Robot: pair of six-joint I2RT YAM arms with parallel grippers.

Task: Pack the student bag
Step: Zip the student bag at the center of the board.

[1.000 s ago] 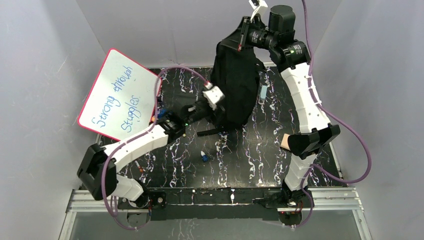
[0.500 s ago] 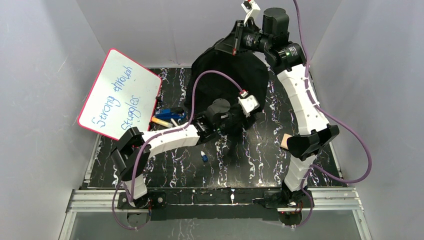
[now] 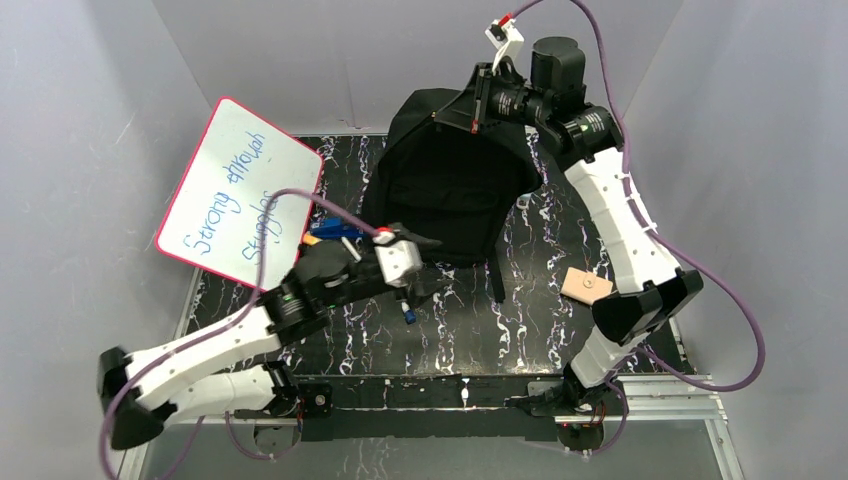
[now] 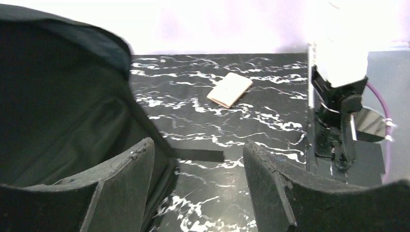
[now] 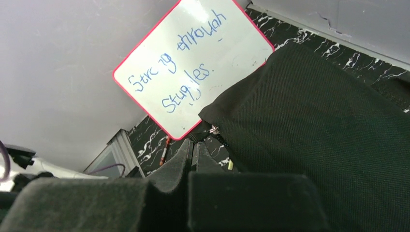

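The left gripper (image 4: 198, 145) has backed away from the bag (image 3: 450, 190). Half a second ago it reached across the bag's front; now it sits low and near, just off the bag's lower left corner, its fingers spread with nothing between them. The right gripper (image 5: 192, 145) stays high at the back of the table (image 3: 540, 330), fingers pressed together, pinching the bag's top edge (the top view shows the bag hanging from it). Since a second ago the bag has turned and spread, and now stands upright and broad at the middle back.

This looks like the bag being set up for loading rather than filled. Whether its mouth is open cannot be told from these views. The whiteboard (image 3: 240, 190) leans at the left wall, the pens (image 3: 335, 228) lie beside it, and the tan pad (image 3: 586, 286) lies well apart on the right. All are outside the bag, so the packing itself appears not yet begun. The free left gripper seems best placed to fetch the pens.
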